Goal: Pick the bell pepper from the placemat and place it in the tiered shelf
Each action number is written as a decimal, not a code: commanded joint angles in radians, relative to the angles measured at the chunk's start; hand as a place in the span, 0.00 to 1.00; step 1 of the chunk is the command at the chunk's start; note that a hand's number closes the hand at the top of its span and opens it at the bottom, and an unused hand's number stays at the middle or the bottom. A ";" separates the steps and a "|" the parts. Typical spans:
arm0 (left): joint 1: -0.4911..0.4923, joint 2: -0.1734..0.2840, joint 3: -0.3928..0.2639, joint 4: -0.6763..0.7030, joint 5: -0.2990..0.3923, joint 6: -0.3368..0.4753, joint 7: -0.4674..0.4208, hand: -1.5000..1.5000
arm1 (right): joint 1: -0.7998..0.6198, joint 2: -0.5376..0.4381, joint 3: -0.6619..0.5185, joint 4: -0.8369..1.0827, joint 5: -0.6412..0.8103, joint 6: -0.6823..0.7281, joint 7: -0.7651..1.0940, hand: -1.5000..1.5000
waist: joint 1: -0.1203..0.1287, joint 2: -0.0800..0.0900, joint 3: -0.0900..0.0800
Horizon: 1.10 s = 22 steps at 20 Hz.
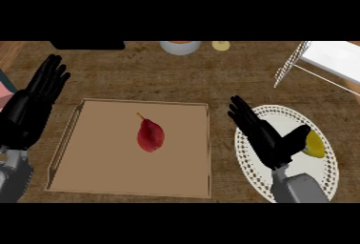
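Wooden tray (105,181) centre-left, red pear (150,135) lying in its middle. White lace placemat (277,114) lower right, yellow bell pepper (315,145) on its right side. White tiered shelf (330,57) upper right. Left hand (35,102) far left, fingers straight, holding nothing. Right hand (264,136) over placemat, fingers straight, just left of pepper.

One view from my head, looking steeply down, close over the bench (211,71), my forearms entering from below

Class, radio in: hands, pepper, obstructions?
Both hands open, left hand resting. Right hand over placemat. Yellow bell pepper partly hidden, ungrasped. Tiered shelf unobstructed.
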 commanded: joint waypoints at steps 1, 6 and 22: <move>-0.005 -0.035 -0.013 0.007 -0.030 0.004 -0.024 0.50 | -0.028 -0.078 -0.070 -0.052 0.017 0.015 -0.007 0.00 | 0.011 0.034 0.024; 0.058 -0.109 -0.153 0.067 -0.202 0.097 -0.082 0.50 | -0.204 -0.353 -0.280 0.004 0.040 0.125 -0.096 0.00 | 0.003 0.042 0.025; 0.002 -0.238 -0.197 0.241 -0.256 0.112 -0.129 0.50 | -0.057 -0.346 -0.466 0.319 0.139 0.045 -0.595 0.00 | 0.009 0.038 0.024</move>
